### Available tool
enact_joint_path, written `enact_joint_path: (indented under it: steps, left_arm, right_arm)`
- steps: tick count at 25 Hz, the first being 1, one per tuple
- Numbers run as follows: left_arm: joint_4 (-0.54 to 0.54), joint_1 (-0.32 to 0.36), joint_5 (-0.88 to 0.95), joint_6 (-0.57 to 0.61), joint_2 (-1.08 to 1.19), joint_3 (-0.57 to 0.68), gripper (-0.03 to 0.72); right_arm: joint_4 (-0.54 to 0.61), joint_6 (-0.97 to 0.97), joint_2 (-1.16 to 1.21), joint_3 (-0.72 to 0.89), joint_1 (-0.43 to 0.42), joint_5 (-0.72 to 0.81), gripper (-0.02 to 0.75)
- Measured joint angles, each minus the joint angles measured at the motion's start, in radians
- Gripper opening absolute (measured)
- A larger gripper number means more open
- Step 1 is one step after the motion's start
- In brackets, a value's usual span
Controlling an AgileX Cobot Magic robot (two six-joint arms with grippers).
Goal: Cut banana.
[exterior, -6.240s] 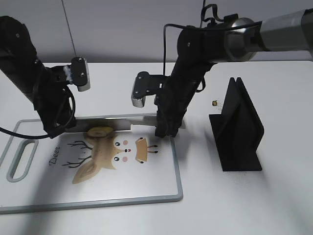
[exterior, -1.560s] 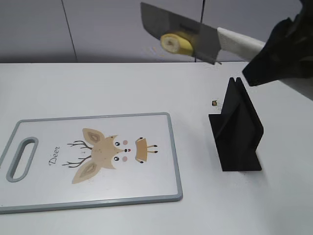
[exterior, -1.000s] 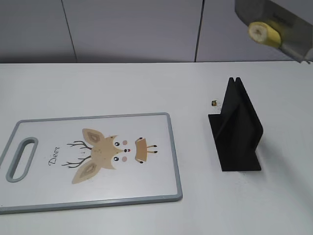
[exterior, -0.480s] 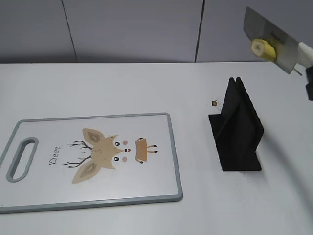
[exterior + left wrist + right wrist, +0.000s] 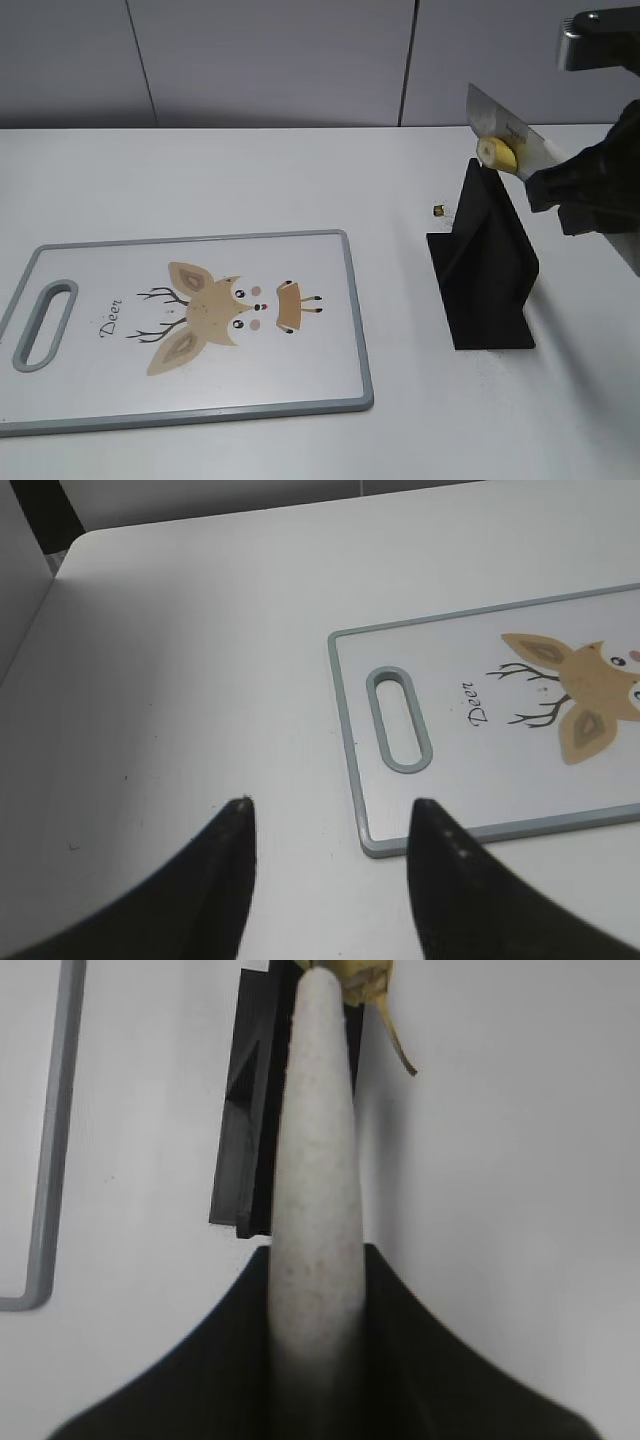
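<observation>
Right end effector sits at 3 o'clock of the exterior view, clamped on the white handle of the knife. In the right wrist view the handle runs straight up between the two dark fingers, gripped on both sides.

Knife blade points toward 10 o'clock from the end effector, up in the air, lower edge right over the top of the black knife stand. Can't tell if blade and stand touch.

Banana slice is stuck on the blade's flat face, cut side facing the camera, just above the stand's top edge. Right wrist view shows a bit of banana with a peel strip hanging at 12 o'clock past the end of the handle.

Cutting board with deer print lies flat on the white surface at 8 o'clock of the exterior view, well apart from the stand. Its handle slot is at the board's left end.

Small dark speck on the surface just beside the stand, at its 10 o'clock.

Left end effector: seen in the left wrist view only, fingers spread wide, holding nothing, above bare surface at 7 o'clock of the board's slotted end.
</observation>
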Motion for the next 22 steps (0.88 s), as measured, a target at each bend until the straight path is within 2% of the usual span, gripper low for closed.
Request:
enact_joint_path:
  steps: [12,22]
  left_arm:
    - [0.0,0.001,0.0,0.0,0.0,0.0,0.46]
    - [0.0,0.001,-0.001,0.0,0.0,0.0,0.435]
  right_arm:
    - [-0.008,0.043,0.113,0.0,0.0,-0.034,0.162]
    - [0.079,0.043,0.224,0.0,0.0,-0.013,0.162]
